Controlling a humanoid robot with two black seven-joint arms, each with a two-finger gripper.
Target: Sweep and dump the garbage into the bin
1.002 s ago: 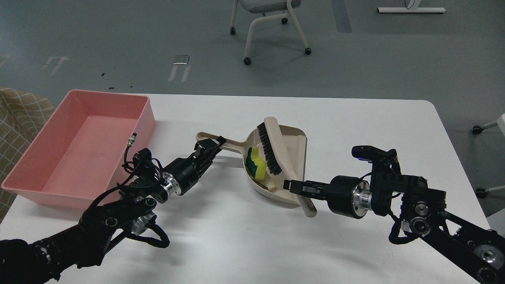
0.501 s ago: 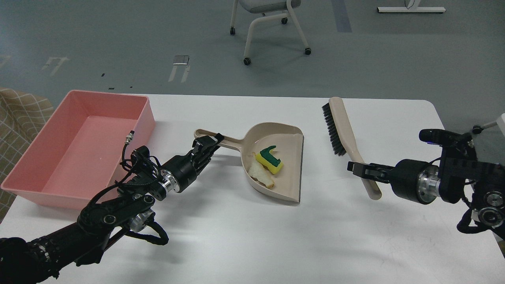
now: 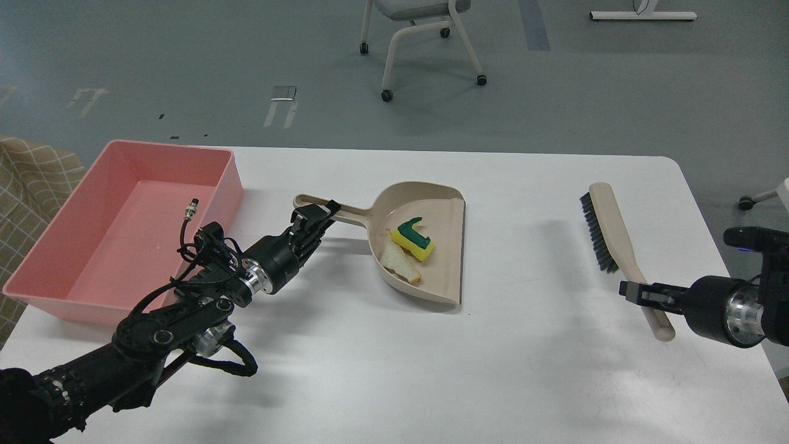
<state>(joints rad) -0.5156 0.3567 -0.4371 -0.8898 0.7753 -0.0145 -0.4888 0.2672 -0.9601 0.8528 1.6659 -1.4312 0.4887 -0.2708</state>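
Note:
The beige dustpan (image 3: pixel 431 209) is held a little above the white table, its handle pointing left. Inside it lie the garbage: a yellow sponge piece with a dark green top (image 3: pixel 414 239) and a pale crusty piece (image 3: pixel 399 264). My left gripper (image 3: pixel 317 216) is shut on the dustpan's handle. The pink bin (image 3: pixel 92 246) stands at the table's left edge, left of my left arm, and looks empty. My right gripper (image 3: pixel 641 293) is shut on the handle of the beige brush with black bristles (image 3: pixel 622 240) near the table's right side.
The white table (image 3: pixel 431 370) ends close behind the bin and dustpan and just right of the brush. A white chair on castors (image 3: pixel 419 37) stands on the grey floor beyond. A checked beige cushion (image 3: pixel 31 179) shows at the far left.
My right gripper has carried the brush out of the dustpan and far to the right. My left gripper has moved the dustpan slightly left and up, and the scraps have settled in it.

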